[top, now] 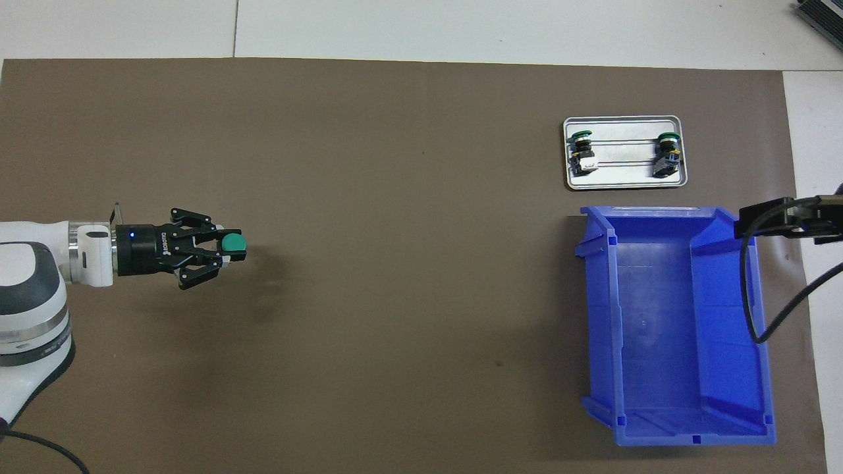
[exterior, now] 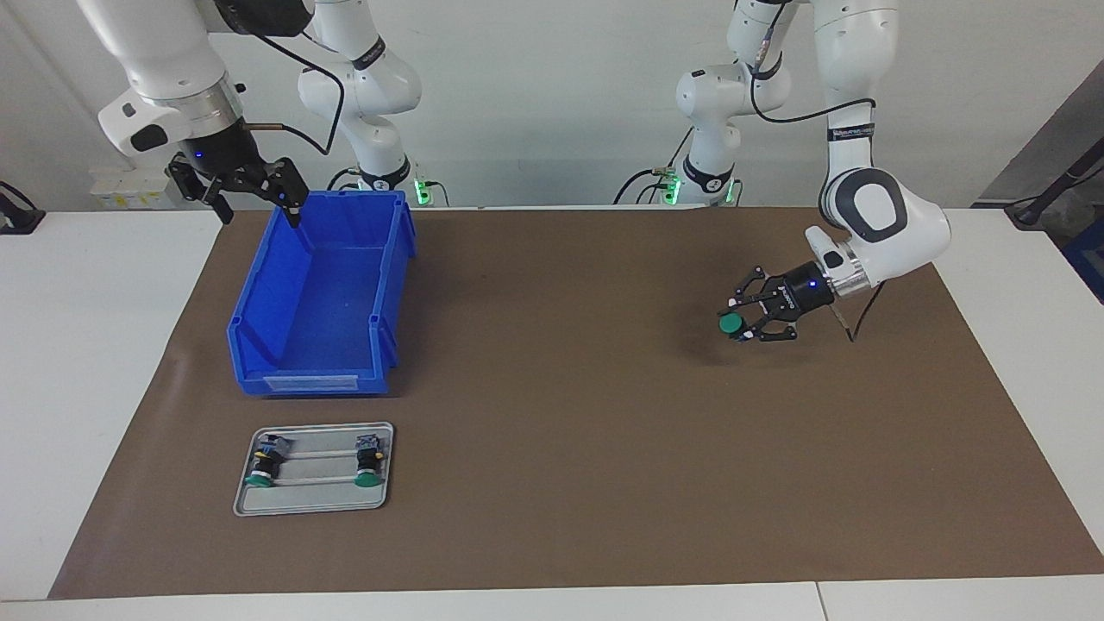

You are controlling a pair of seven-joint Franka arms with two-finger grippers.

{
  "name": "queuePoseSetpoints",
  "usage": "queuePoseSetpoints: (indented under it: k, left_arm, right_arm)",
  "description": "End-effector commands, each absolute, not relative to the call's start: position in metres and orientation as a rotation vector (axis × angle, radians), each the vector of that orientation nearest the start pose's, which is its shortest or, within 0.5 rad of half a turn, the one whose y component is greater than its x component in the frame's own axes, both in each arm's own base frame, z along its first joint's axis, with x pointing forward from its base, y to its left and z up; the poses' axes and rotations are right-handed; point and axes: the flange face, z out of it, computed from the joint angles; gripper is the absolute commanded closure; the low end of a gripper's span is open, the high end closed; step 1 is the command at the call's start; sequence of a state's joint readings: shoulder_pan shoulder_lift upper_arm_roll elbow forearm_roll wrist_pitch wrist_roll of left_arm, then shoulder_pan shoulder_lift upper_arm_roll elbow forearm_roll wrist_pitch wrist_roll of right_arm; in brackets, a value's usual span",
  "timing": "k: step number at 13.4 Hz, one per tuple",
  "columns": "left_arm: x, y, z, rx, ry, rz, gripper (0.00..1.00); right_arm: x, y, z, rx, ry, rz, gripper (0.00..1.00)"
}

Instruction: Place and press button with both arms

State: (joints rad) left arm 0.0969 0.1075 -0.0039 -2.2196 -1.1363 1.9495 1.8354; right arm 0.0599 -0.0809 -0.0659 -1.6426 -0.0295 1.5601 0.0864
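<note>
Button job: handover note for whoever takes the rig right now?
Left gripper: shut on the button, held in the air over the brown mat at the left arm's end, green cap pointing upward.
Right gripper: open, empty, raised over the blue bin at its end nearest the tray.
Two more buttons lie on the metal tray, farther from the robots than the bin.
Done: button picked up.
Left: set it down, press it.
</note>
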Motion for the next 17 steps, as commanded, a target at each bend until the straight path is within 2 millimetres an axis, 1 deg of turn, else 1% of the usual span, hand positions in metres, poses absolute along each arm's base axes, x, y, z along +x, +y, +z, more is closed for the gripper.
queuePoseSetpoints:
  k: [1, 2, 3, 4, 5, 7, 10, 12, 13, 15, 16, 17]
  left_arm:
    - [0.515, -0.030, 0.335, 1.875, -1.086, 0.791, 1.00]
    - [0.513, -0.038, 0.333, 1.869, -1.083, 0.788, 1.00]
    - [0.513, -0.040, 0.330, 1.884, -1.075, 0.794, 1.00]
    - [0.513, -0.062, 0.329, 1.853, -1.043, 0.815, 1.00]
    - [0.513, -0.085, 0.333, 1.802, -1.050, 0.871, 1.00]
    - [0.512, -0.119, 0.333, 1.747, -1.119, 0.984, 1.00]
    - [0.507, -0.138, 0.328, 1.700, -1.092, 1.050, 1.00]
    - [0.501, -0.141, 0.307, 1.647, -1.061, 1.135, 1.00]
    - [0.499, -0.145, 0.299, 1.615, -1.059, 1.134, 1.00]
    - [0.495, -0.148, 0.290, 1.596, -1.094, 1.160, 1.00]
    - [0.493, -0.154, 0.281, 1.589, -1.079, 1.180, 1.00]
    - [0.492, -0.156, 0.278, 1.582, -1.065, 1.212, 1.00]
  right_arm:
    - [0.521, -0.008, 0.635, -3.160, 0.146, 0.006, 0.00]
    - [0.521, -0.008, 0.635, -3.160, 0.146, 0.006, 0.00]
    - [0.521, -0.008, 0.635, -3.160, 0.146, 0.006, 0.00]
    - [0.521, -0.008, 0.635, -3.160, 0.146, 0.006, 0.00]
    - [0.521, -0.008, 0.635, -3.160, 0.146, 0.006, 0.00]
    - [0.521, -0.008, 0.635, -3.160, 0.146, 0.006, 0.00]
    - [0.521, -0.007, 0.635, -3.160, 0.143, 0.006, 0.00]
    - [0.521, -0.008, 0.635, -3.160, 0.146, 0.006, 0.00]
    - [0.521, -0.008, 0.635, -3.160, 0.146, 0.006, 0.00]
    - [0.521, -0.007, 0.635, -3.160, 0.143, 0.006, 0.00]
    - [0.521, -0.008, 0.635, -3.160, 0.146, 0.006, 0.00]
    - [0.521, -0.008, 0.635, -3.160, 0.146, 0.006, 0.00]
